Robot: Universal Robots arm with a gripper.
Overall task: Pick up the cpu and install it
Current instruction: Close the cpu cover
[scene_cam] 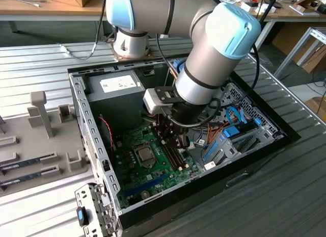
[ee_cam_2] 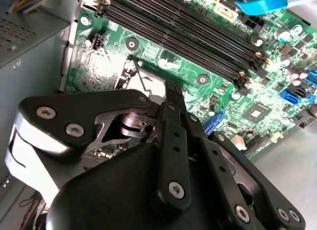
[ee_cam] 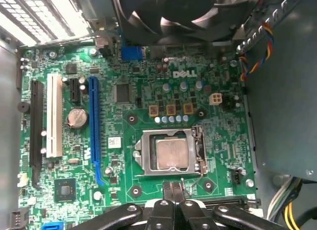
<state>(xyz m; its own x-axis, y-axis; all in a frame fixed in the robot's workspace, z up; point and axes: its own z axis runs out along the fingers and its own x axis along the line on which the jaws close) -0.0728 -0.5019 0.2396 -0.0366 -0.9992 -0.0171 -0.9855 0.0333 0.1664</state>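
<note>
The cpu [ee_cam: 172, 153] lies flat in the metal-framed socket [ee_cam: 147, 158] of the green motherboard [ee_cam: 119, 136], silvery top facing up. It is square with no long axis, and its edges run parallel to the socket frame. In the exterior view the cpu [scene_cam: 145, 155] sits mid-board inside the open computer case [scene_cam: 81, 109]. The gripper [ee_cam: 174, 186] hangs just beside the socket's edge, jaws pressed together and holding nothing.

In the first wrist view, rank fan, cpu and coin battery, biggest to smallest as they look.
1. fan, cropped and perhaps nearer the camera
2. cpu
3. coin battery
</note>
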